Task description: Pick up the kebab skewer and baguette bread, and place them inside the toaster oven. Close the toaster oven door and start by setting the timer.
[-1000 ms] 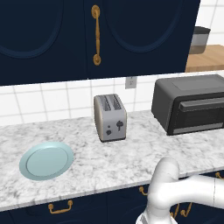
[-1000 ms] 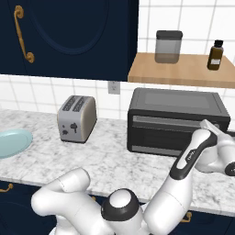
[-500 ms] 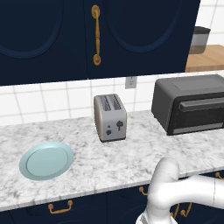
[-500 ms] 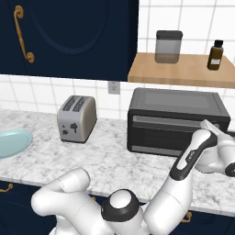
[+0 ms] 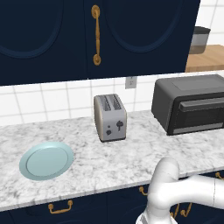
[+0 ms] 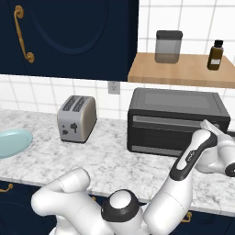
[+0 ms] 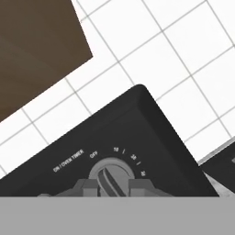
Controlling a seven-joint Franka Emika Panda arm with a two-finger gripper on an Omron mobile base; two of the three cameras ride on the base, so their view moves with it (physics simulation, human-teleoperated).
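I am pinching my jaws on the round grey timer knob (image 7: 110,175) at the right end of the large dark grey-black boxy toaster oven (image 6: 176,121), which is standing on the grey-white marble tabletop (image 5: 131,155) with its dark glass-paned door (image 6: 167,133) up against the front.

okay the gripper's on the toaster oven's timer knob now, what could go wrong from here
1. The gripper pinches the timer knob only by its narrow ridge; the fingertips could slip off when it twists.
2. The dial numbers sit close together, so overturning seems easy.
3. The toaster oven stands free on the counter; a hard twist might shift it.
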